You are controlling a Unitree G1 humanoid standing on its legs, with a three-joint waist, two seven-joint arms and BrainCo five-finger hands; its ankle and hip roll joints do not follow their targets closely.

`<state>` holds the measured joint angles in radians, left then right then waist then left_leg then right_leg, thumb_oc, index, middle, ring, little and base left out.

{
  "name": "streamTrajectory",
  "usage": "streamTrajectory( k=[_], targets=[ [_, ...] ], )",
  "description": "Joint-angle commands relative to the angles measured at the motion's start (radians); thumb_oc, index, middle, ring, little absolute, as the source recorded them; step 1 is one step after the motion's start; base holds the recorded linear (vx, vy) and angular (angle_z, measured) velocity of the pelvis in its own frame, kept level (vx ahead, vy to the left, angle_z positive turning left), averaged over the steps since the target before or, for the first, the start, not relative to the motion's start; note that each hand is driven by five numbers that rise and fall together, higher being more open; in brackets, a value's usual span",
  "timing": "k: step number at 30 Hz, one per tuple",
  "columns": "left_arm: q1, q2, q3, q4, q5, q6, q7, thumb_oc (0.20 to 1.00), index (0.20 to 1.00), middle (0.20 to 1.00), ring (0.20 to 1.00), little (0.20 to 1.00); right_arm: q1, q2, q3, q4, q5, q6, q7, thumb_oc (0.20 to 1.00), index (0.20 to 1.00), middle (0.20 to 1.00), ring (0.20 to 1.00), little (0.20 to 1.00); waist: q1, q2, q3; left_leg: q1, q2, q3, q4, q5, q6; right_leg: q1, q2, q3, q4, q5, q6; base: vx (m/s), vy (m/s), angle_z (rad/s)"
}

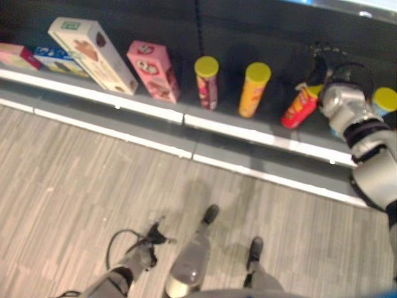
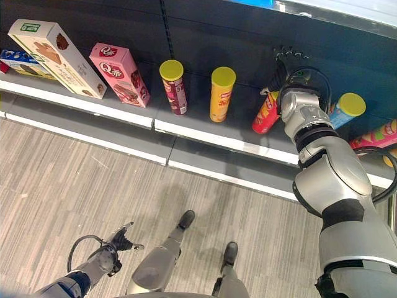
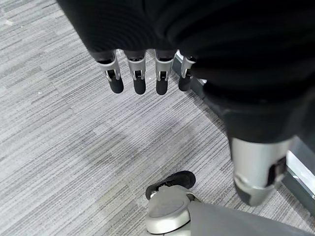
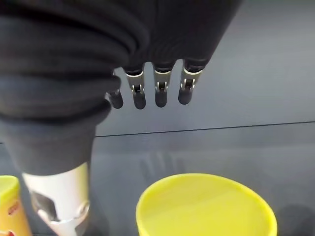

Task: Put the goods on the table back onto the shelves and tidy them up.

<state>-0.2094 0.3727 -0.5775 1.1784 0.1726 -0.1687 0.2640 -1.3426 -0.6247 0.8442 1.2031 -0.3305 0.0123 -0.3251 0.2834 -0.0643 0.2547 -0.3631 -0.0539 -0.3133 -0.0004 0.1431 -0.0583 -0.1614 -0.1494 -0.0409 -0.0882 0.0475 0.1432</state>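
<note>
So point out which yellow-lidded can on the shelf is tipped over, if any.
None: the red can beside the right hand, the maroon can, orange can and blue can stand upright.

Goods are standing along the shelf (image 2: pixel 205 133): a cream box (image 2: pixel 54 56) and a pink box (image 2: pixel 119 73) upright, a maroon canister (image 2: pixel 174 87) and an orange canister (image 2: pixel 221 94) upright with yellow lids, then a red canister (image 2: pixel 265 114) and a blue canister (image 2: pixel 345 109).

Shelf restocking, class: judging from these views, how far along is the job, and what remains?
Looks done: two boxes and several cans, dark red, orange and blue, stand on the shelf. In hand: nothing; the right hand, open, hovers above the red can. The left hand hangs open over the floor. Left: nothing that shows in these views.
</note>
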Motion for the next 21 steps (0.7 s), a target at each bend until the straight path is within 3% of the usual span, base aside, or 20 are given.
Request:
streamTrajectory(
  k=[1,12,16,21],
  targets=[
    [-0.022,0.02,0.049,0.058,-0.048,0.005,0.021,1.0,1.0,1.0,1.0,1.0,-0.063,-0.032,0.008,-0.064,0.067,-0.006,-0.057,1.0,1.0,1.0,1.0,1.0,-0.016,-0.018,-0.029,-0.003,0.008,-0.029,-0.087,-0.047,-0.005,0.045,-0.042,0.036,0.005,-0.053,-0.003,0.0,0.006,-0.05],
    [0.001,0.002,0.117,0.093,-0.03,0.038,0.011,1.0,1.0,1.0,1.0,1.0,0.112,-0.101,-0.074,-0.409,0.089,-0.017,-0.024,1.0,1.0,1.0,1.0,1.0,-0.098,-0.047,-0.058,0.045,0.036,0.001,-0.087,-0.069,0.0,0.063,-0.037,0.07,0.051,-0.076,-0.011,0.01,0.002,-0.09],
    [0.036,-0.019,0.174,0.108,0.005,0.064,-0.001,1.0,1.0,1.0,1.0,1.0,0.401,-0.159,-0.206,-0.672,0.044,-0.038,0.017,1.0,1.0,1.0,1.0,1.0,-0.151,-0.056,-0.092,0.101,0.052,0.017,-0.087,-0.092,0.006,0.095,-0.042,0.08,0.076,-0.084,-0.008,0.03,0.026,-0.12],
    [0.036,-0.019,0.173,0.108,0.005,0.064,-0.002,1.0,1.0,1.0,1.0,1.0,0.403,-0.16,-0.207,-0.673,0.044,-0.038,0.018,1.0,1.0,1.0,1.0,1.0,-0.15,-0.056,-0.092,0.102,0.052,0.017,-0.087,-0.092,0.006,0.095,-0.042,0.08,0.076,-0.084,-0.008,0.01,0.018,-0.14]
  ],
)
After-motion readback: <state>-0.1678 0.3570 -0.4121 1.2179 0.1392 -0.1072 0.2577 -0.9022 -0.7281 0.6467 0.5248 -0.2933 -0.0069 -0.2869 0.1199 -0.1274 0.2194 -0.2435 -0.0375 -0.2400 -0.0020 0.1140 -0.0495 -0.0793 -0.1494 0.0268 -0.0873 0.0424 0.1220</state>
